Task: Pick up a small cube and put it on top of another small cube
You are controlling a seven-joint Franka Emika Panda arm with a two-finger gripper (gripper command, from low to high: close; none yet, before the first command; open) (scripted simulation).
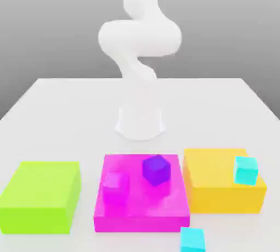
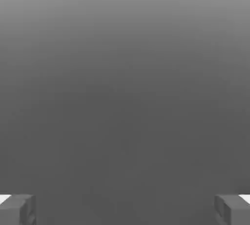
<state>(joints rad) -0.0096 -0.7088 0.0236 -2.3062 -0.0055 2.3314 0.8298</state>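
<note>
A cyan cube [image 1: 192, 239] sits at the bench's [image 1: 65, 103] near edge, a second cyan cube [image 1: 245, 170] on the yellow block [image 1: 219, 182], a purple cube [image 1: 156, 169] and pink cube [image 1: 115, 183] on the magenta block [image 1: 141, 196]. The claw [image 2: 125, 208] gapes wide, empty. Each cube looks light, rigid; grip opposite flat faces.

From my remote station I see a plain white counter [image 1: 54, 103] under soft, even light, backed by a featureless grey wall [image 1: 54, 21] that darkens toward the bottom.
</note>
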